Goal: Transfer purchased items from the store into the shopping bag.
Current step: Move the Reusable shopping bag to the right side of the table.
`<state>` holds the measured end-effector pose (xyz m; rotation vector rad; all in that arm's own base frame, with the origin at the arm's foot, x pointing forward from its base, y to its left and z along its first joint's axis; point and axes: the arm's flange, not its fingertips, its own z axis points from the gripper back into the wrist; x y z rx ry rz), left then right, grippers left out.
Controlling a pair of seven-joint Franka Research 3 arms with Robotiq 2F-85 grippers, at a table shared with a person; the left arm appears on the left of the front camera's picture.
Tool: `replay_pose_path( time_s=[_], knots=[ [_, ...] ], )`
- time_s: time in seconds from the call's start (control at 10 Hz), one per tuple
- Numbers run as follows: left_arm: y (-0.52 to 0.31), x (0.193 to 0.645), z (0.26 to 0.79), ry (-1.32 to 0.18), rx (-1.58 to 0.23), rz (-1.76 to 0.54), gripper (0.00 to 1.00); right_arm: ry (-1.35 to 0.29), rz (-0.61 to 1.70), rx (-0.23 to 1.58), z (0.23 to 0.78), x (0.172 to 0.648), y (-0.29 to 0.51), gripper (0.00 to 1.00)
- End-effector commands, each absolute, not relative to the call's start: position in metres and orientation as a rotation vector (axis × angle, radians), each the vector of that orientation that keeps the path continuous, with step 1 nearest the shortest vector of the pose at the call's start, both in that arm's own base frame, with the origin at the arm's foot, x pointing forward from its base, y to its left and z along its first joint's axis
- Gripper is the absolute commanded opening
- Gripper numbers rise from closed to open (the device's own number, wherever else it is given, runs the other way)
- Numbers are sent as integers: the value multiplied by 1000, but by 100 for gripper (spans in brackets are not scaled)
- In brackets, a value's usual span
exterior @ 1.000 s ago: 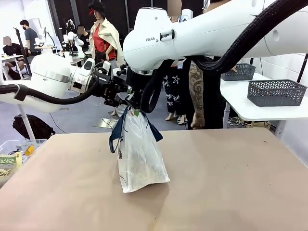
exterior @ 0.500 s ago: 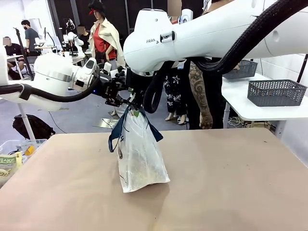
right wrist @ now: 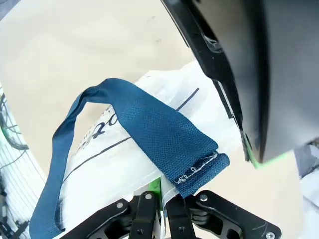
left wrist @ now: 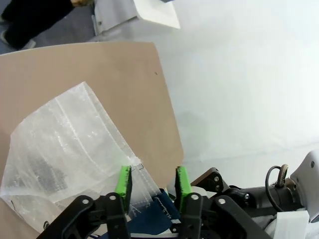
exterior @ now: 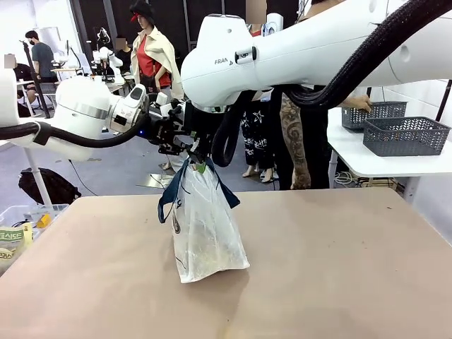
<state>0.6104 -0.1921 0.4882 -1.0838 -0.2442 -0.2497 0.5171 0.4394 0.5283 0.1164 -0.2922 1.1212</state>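
Translucent whitish plastic shopping bag (exterior: 205, 226), navy straps (right wrist: 144, 124), upright on tan table (exterior: 339, 268). Right gripper (right wrist: 162, 194) clenched on its top edge. Left gripper (left wrist: 152, 180) loose, pads (left wrist: 124, 179) apart astride rim.

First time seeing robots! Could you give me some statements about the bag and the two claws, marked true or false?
1. The shopping bag stands on the table. True.
2. The right gripper is shut on the bag's top edge. True.
3. The left gripper is pressed fully shut. False: its green pads stand apart.
4. The bag's strap handle is red. False: it is navy blue.
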Motion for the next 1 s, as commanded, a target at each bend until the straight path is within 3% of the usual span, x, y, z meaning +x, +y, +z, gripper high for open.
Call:
replay_pose_path(
  time_s=[0.0,0.9],
  knots=[
    [-196,618,493,-214,-1060,-232,0,-310,1145,137,520,509,432,0],
    [-195,621,487,-208,-1028,-202,0,-310,1119,121,509,507,429,0]
  ],
)
